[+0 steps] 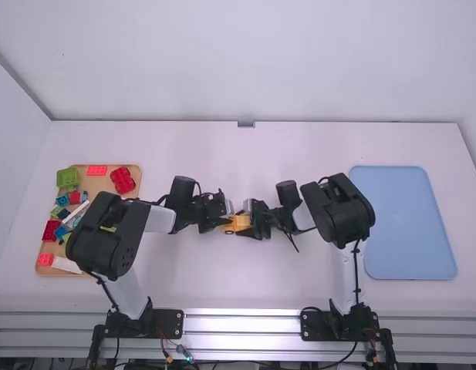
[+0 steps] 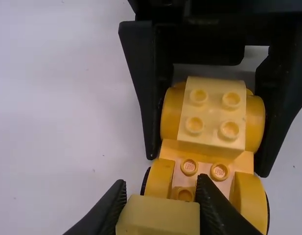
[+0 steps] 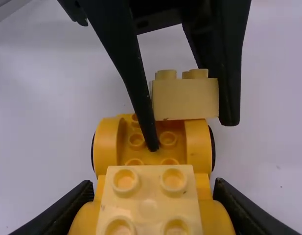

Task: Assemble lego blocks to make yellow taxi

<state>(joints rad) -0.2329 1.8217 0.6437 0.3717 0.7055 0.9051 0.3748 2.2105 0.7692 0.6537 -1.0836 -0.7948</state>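
So rn I'm mid-assembly, w/ the yellow car body (image 1: pixel 240 223) held about halfway between the two arms, over the worktop (image 1: pixel 245 285). Left end effector (image 2: pixel 160 205) is closed on a pale yellow block (image 3: pixel 185 99), studs up. Right end effector (image 3: pixel 153 198) is clamped across the car's rounded sides, w/ the pale block already on the car (image 2: pixel 212 112) sitting between its fingers. Step in hand is prob adding the next block imo: the loose one is right by the open studs (image 3: pixel 167 139) between the fenders, but idk if it's touching anything, can't tell. Next move is to square it up over those studs, lower it straight, then press w/ the right side bracing the body. Main risk is it going on crooked, or the car twisting in the grip. Room-wise, the tight bit is right at the car bc both sets of fingers are crammed in there, so I'd back the left out slowly, straight off, no sideways swing. Otherwise plenty of space fwd and back on the worktop. Wooden tray w/ the spare blocks (image 1: pixel 105 183) is over by the left arm, blue tray (image 1: pixel 411 223) is past the right arm, both well apart from the car btw.
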